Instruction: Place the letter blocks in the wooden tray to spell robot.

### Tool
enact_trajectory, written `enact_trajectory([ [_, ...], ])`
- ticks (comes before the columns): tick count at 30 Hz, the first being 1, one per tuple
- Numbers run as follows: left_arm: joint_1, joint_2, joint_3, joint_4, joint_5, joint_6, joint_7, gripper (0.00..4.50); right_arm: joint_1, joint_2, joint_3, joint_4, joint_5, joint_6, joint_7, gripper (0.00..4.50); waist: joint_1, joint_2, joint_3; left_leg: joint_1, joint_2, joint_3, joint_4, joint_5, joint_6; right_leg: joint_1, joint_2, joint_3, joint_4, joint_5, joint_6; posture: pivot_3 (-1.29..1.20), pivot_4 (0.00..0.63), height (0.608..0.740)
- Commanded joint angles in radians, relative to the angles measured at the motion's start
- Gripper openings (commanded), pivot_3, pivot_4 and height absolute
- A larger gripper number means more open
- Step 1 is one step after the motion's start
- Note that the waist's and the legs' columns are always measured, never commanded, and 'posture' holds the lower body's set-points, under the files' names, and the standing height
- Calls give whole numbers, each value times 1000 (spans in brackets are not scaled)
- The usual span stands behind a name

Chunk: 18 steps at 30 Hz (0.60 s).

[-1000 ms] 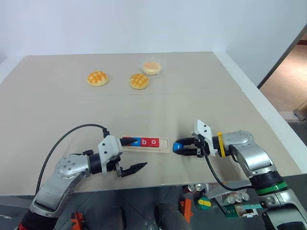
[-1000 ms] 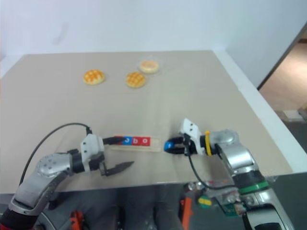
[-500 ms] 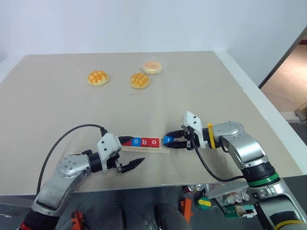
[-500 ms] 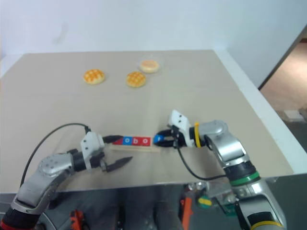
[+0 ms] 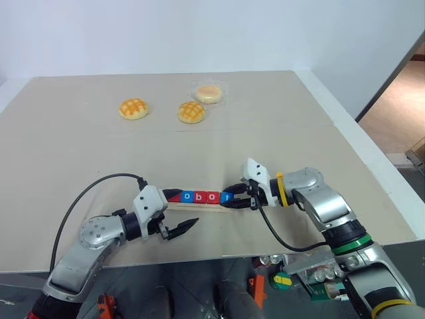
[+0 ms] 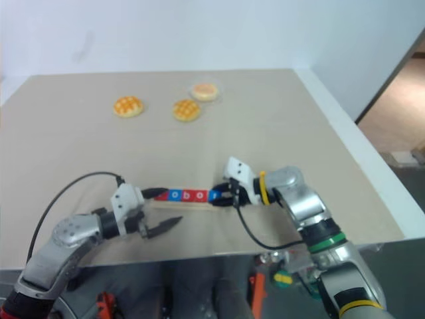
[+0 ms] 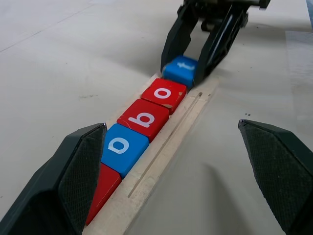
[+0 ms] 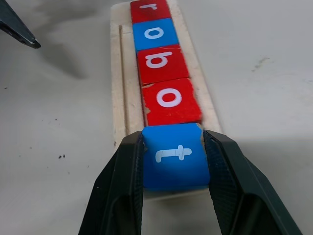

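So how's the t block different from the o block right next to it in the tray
The t block is blue; the o block beside it is red. The t block is clamped between the right gripper's fingers at the end of the wooden tray, while the o block lies free with nothing gripping it. Both are flat square tiles with a white lowercase letter, lined up in one row.
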Motion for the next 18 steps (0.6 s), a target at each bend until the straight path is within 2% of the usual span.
enact_trajectory([
  [1, 10, 3, 17, -36, 2, -12, 6, 4500, -33, 0, 3, -5, 2, -5, 28, 1283, 0, 0, 0, 0, 0, 0, 0, 0, 0, 0, 0, 0, 0, 0, 0, 0, 150, 740],
  [17, 10, 1, 8, -28, 12, -16, 0, 4500, -48, 29, 2, 39, -28, -29, 19, 1283, 0, 0, 0, 0, 0, 0, 0, 0, 0, 0, 0, 0, 0, 0, 0, 0, 150, 740],
  [18, 9, 1, 8, -26, 13, -16, -1, 4500, -48, 31, 0, 37, -26, -31, 19, 2241, 0, 0, 0, 0, 0, 0, 0, 0, 0, 0, 0, 0, 0, 0, 0, 0, 150, 740],
])
